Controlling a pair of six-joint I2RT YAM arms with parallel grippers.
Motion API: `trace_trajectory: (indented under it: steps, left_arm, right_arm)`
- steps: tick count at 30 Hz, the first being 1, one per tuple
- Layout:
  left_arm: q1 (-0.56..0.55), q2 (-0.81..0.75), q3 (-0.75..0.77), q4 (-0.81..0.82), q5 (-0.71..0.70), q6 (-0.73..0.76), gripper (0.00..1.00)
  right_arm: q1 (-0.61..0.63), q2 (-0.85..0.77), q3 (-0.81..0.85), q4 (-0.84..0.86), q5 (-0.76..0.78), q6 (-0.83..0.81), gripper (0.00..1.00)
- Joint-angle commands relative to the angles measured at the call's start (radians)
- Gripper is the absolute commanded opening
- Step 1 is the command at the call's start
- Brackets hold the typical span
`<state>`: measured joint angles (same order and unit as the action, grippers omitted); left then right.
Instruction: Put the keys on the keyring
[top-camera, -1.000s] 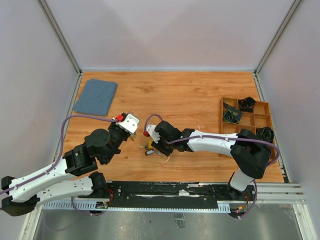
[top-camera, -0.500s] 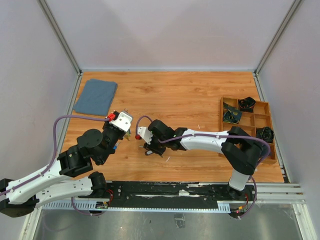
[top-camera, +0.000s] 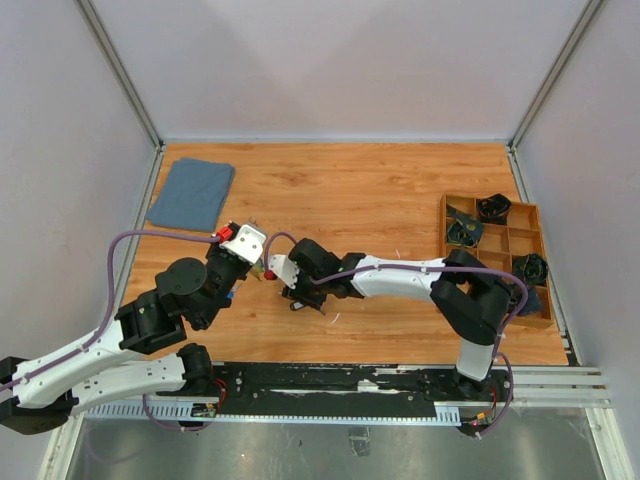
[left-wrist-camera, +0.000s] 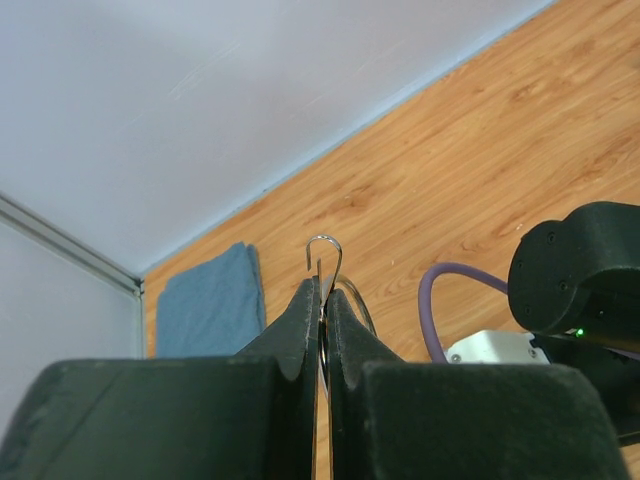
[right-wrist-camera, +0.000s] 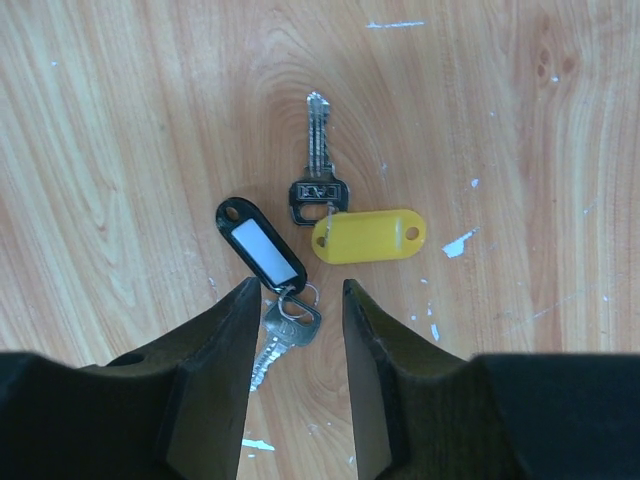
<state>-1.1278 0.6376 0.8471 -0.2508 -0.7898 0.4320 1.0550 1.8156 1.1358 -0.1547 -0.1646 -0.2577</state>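
Observation:
My left gripper (left-wrist-camera: 324, 290) is shut on the keyring (left-wrist-camera: 326, 262), a thin silver wire loop that sticks up past the fingertips, held above the table left of centre (top-camera: 252, 262). My right gripper (right-wrist-camera: 300, 295) is open and points down over two keys on the wood. One silver key (right-wrist-camera: 282, 335) with a black tag (right-wrist-camera: 259, 243) lies between the open fingers. Another silver key (right-wrist-camera: 317, 175) with a yellow tag (right-wrist-camera: 369, 235) lies just beyond them. In the top view the right gripper (top-camera: 297, 297) hides most of the keys.
A folded blue cloth (top-camera: 192, 193) lies at the back left, also in the left wrist view (left-wrist-camera: 210, 300). A wooden compartment tray (top-camera: 497, 250) with dark items stands at the right. The right arm's purple cable (left-wrist-camera: 450, 290) runs close beside the left gripper.
My right gripper has slid left over the keys, toward my left gripper. My left arm drew back and to the left with the keyring, then held still.

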Motion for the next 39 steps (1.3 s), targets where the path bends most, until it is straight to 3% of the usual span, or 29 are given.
trace_trajectory:
  steps: [1,19,39]
  left_arm:
    - [0.006,-0.003,0.032,0.024,-0.008,0.000,0.01]
    - [0.005,0.002,0.035,0.025,-0.005,0.002,0.00]
    - [0.006,0.007,0.036,0.031,0.001,0.007,0.00]
  right_arm:
    - [0.036,0.016,0.028,-0.048,-0.004,-0.034,0.40]
    - [0.048,0.052,0.044,-0.072,0.054,-0.035,0.34]
    - [0.048,0.004,0.024,-0.090,0.078,-0.015,0.03]
